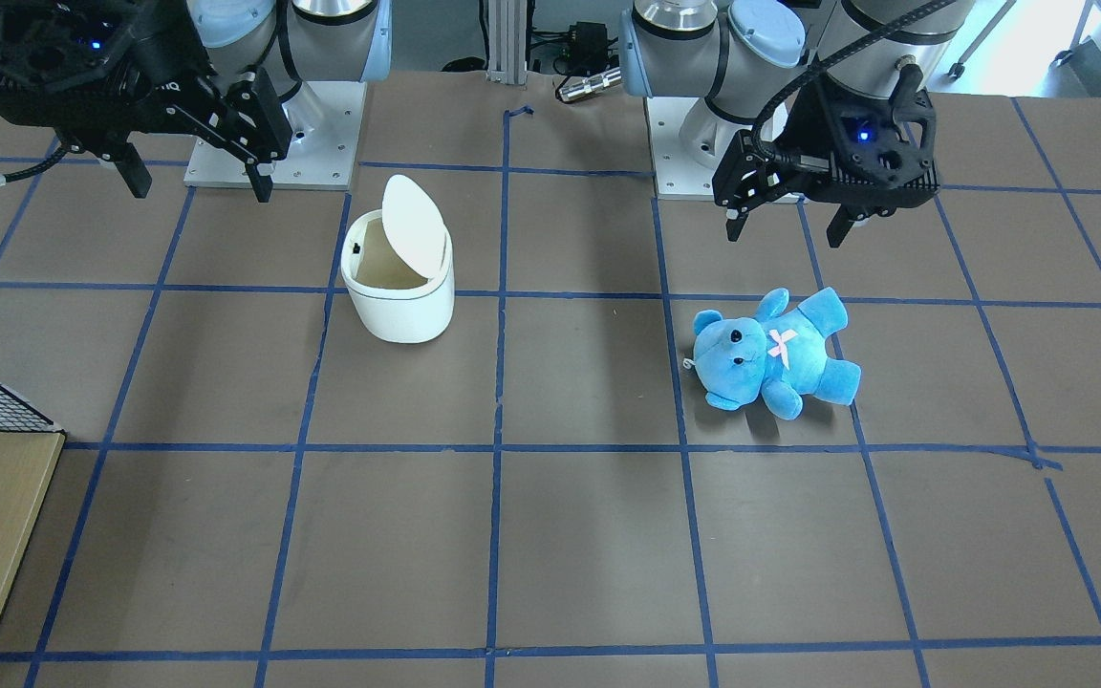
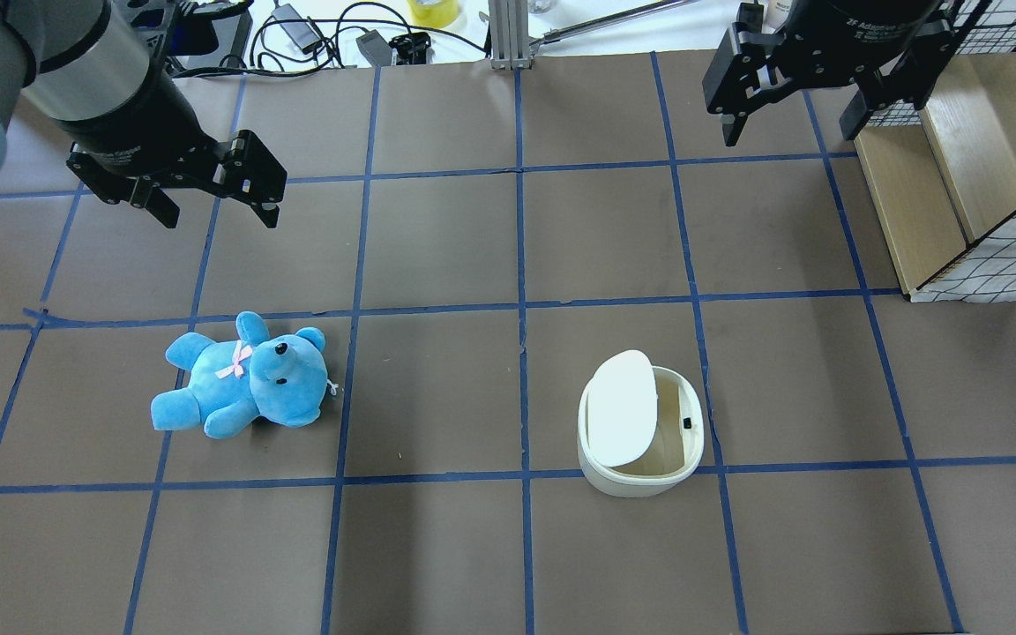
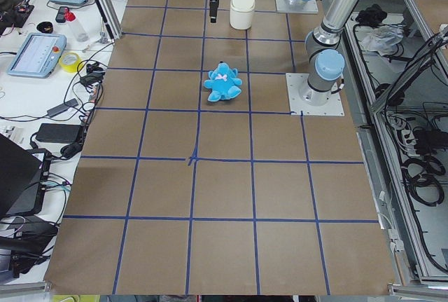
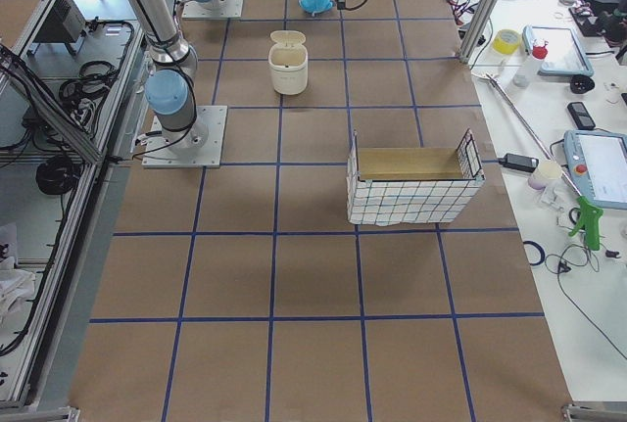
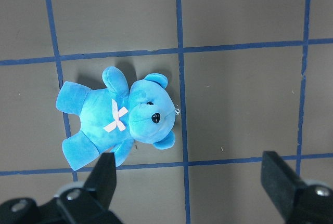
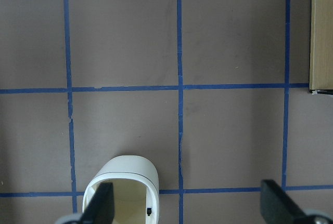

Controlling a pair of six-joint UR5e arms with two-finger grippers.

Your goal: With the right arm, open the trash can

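The white trash can (image 1: 404,320) stands on the table with its flip lid (image 1: 414,226) tilted up, so the beige inside shows. It also shows in the overhead view (image 2: 627,481) and at the bottom of the right wrist view (image 6: 126,170). My right gripper (image 1: 202,186) hangs open and empty above the table, apart from the can and off to its side; the overhead view (image 2: 790,128) shows it beyond the can. My left gripper (image 2: 219,216) is open and empty above a blue teddy bear (image 2: 243,379).
The teddy lies on its back in the left wrist view (image 5: 125,120), beyond that gripper's left finger. A wire-mesh basket with wooden inserts (image 2: 958,176) stands at the table's edge near the right gripper. Blue tape lines grid the brown table.
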